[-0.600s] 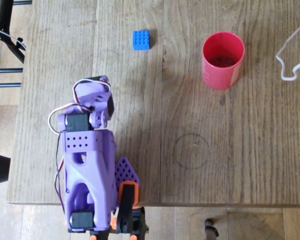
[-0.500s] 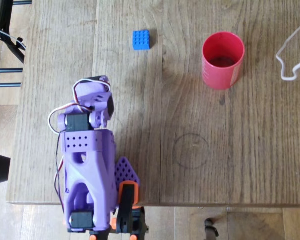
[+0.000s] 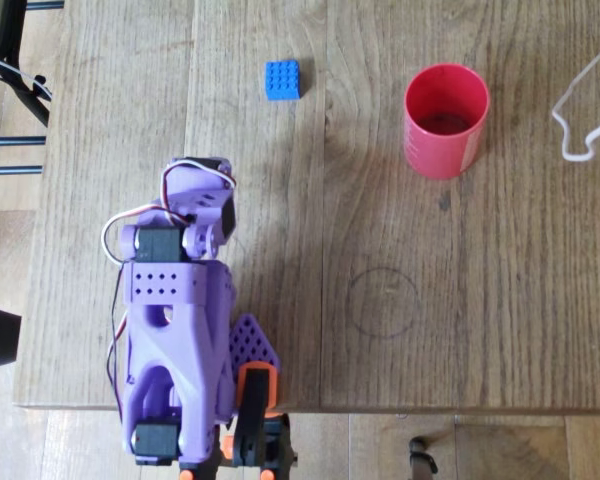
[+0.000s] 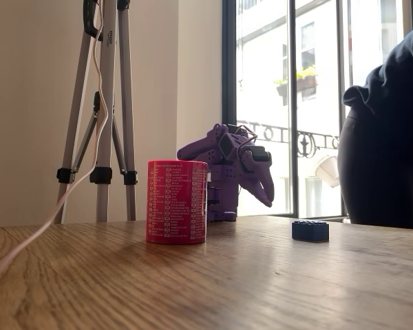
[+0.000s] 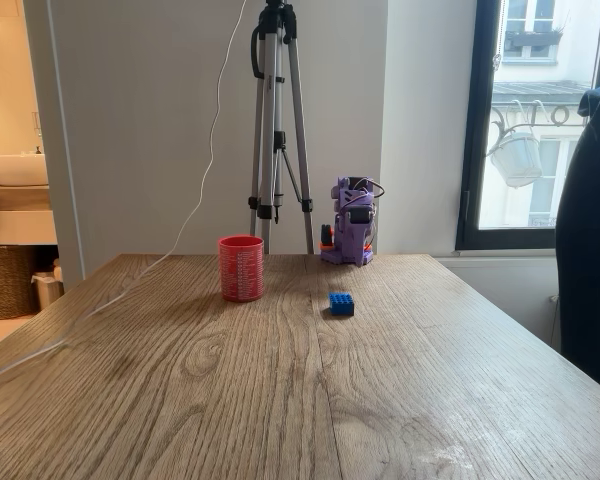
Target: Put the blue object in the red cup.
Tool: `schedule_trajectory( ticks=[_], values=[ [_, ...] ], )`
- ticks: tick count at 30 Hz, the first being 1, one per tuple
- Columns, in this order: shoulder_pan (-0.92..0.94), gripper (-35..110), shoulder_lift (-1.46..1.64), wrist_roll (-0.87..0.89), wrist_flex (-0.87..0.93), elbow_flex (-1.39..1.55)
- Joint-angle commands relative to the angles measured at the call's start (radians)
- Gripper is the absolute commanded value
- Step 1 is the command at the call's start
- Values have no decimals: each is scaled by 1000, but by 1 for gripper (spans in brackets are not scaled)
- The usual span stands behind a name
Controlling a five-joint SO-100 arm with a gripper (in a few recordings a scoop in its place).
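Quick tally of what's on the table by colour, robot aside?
Blue: 1, the brick
Red: 1, the cup
White: 1, the cable
Total: 3

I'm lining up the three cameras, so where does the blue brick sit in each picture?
Overhead view: the blue brick lies upper centre-left, left of the red cup.
A fixed view: blue brick right of centre, right of the cup.
Another fixed view: blue brick near centre, lower right of the cup.
Shared landmark: the red cup.
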Motion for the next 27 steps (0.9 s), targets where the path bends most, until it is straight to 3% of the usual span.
schedule_trajectory(
  ticks=[1, 9, 12, 17, 23, 27],
  values=[
    [2, 0, -8, 3, 2, -37],
    [2, 0, -8, 3, 2, -37],
    [2, 0, -8, -72, 17, -41],
    [123, 0, -6, -150, 83, -80],
    [232, 0, -31, -247, 158, -267],
    [282, 0, -204, -331, 202, -471]
  ],
)
